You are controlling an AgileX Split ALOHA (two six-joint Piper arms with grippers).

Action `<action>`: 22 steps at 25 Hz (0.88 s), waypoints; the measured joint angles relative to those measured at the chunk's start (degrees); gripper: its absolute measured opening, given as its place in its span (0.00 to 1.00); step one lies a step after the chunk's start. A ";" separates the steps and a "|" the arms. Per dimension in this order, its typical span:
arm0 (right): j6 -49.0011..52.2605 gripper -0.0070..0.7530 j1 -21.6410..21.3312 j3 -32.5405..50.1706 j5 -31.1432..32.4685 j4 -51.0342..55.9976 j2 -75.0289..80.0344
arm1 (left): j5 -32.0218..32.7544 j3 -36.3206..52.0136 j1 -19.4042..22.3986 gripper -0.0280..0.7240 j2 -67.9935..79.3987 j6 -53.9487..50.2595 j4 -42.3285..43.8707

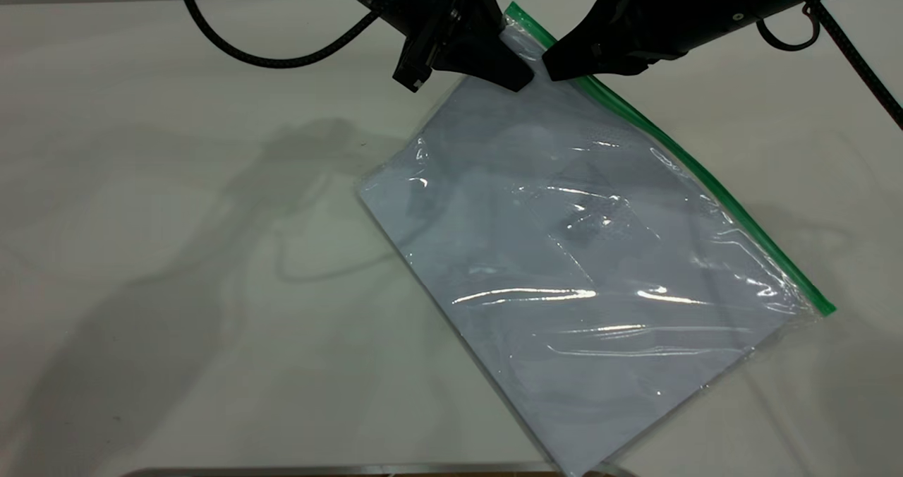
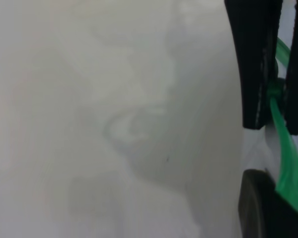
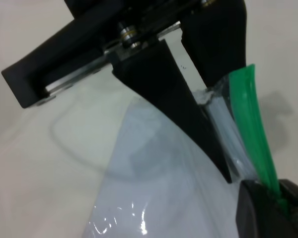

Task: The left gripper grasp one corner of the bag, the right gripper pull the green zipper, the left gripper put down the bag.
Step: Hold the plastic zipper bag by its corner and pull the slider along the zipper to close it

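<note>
A plain off-white surface (image 1: pixel 176 265) is seen from above, matte and unmarked. Soft grey shadows of arms and cable are cast across its left half. A strip of darker edge (image 1: pixel 353 471) is visible along the 6 o'clock border of the exterior view. One thing is carried on the surface: a clear bag (image 1: pixel 585 286) with white sheets inside, laid diagonally right of centre. Its lower corner points toward 6 o'clock. Its green zipper (image 1: pixel 705 180) runs along the edge from 12 o'clock down toward 4 o'clock. The upper corner is raised off the surface.
</note>
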 joint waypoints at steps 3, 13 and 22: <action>2.23 0.07 0.06 -0.31 -0.94 -2.08 0.00 | 0.54 0.00 0.77 0.11 0.00 -0.16 -0.54; 7.12 0.07 0.06 -0.66 -3.41 -7.79 -0.05 | 2.31 0.00 2.89 0.11 0.00 -1.62 -1.97; 12.26 0.07 0.06 -0.66 -7.23 -13.89 -0.10 | 2.31 0.00 4.37 0.11 0.00 -2.59 -2.30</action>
